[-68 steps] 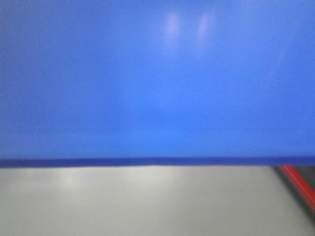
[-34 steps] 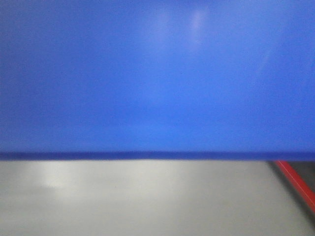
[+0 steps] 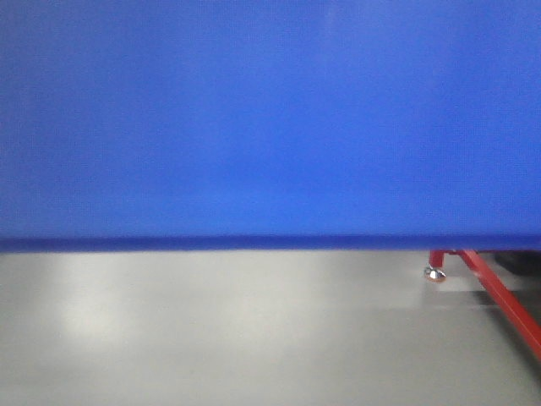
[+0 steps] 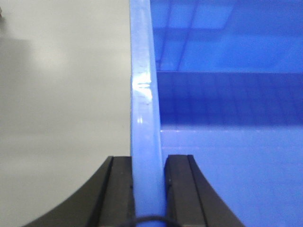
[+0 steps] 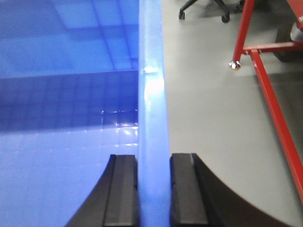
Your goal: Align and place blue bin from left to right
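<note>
The blue bin (image 3: 270, 118) fills the upper part of the front view; its smooth wall is close to the camera and its bottom edge hangs above the grey floor. In the left wrist view my left gripper (image 4: 149, 189) is shut on the bin's left rim (image 4: 144, 104), black pads pressed on both sides of it. In the right wrist view my right gripper (image 5: 154, 189) is shut on the right rim (image 5: 152, 94) the same way. The bin's blue interior (image 5: 66, 71) with its gridded floor shows between the two rims.
A red metal frame (image 5: 272, 109) with a caster foot (image 5: 233, 65) stands on the grey floor right of the bin; its leg (image 3: 503, 296) shows low right in the front view. Office-chair wheels (image 5: 203, 9) lie beyond. Grey floor (image 4: 61, 94) spreads left of the bin.
The bin's bottom edge has risen in the front view, baring more floor and the red frame's foot at the right. Both grips still hold.
</note>
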